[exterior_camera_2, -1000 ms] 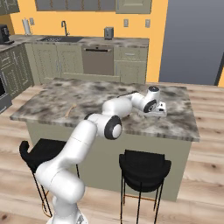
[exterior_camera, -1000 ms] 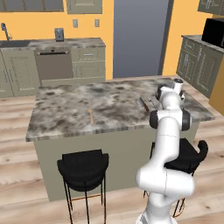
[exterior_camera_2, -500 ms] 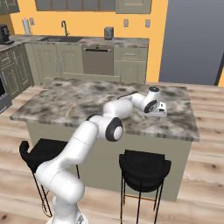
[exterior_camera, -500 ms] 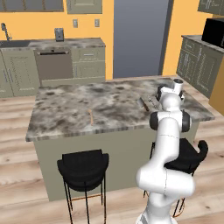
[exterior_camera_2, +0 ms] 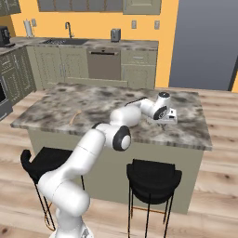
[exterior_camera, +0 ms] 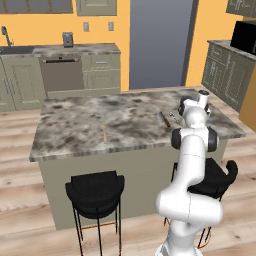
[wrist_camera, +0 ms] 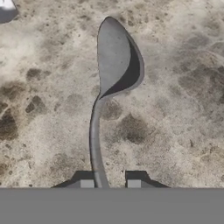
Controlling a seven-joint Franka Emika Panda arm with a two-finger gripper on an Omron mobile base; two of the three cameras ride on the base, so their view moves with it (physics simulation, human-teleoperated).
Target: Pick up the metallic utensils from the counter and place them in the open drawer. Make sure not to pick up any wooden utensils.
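Note:
A silver-grey spoon (wrist_camera: 113,57), one of the metallic utensils, lies on the mottled marble counter (wrist_camera: 175,109) with its bowl pointing away from my hand. My gripper (wrist_camera: 110,183) is low over the counter, and its jaws have narrowed around the spoon's handle. The left fingertip (wrist_camera: 86,183) is almost against the handle and a small gap shows on the right, so I cannot tell whether the grip is firm. From the base, the gripper (exterior_camera: 184,107) (exterior_camera_2: 170,114) is pressed down near the island's far right. A dark-handled utensil (exterior_camera: 164,119) lies beside it. The wooden stick (exterior_camera: 103,133) (exterior_camera_2: 74,117) lies far to the left. The drawer is out of view.
Black stools (exterior_camera: 95,192) (exterior_camera_2: 153,179) stand along the island's near side. A pale silvery object (wrist_camera: 6,8) sits in the corner of the hand view. The wall worktop with its sink (exterior_camera_2: 65,41) runs along the back wall.
The jaws have gone from wide open to narrow around the spoon's handle. The arm and the base have hardly moved.

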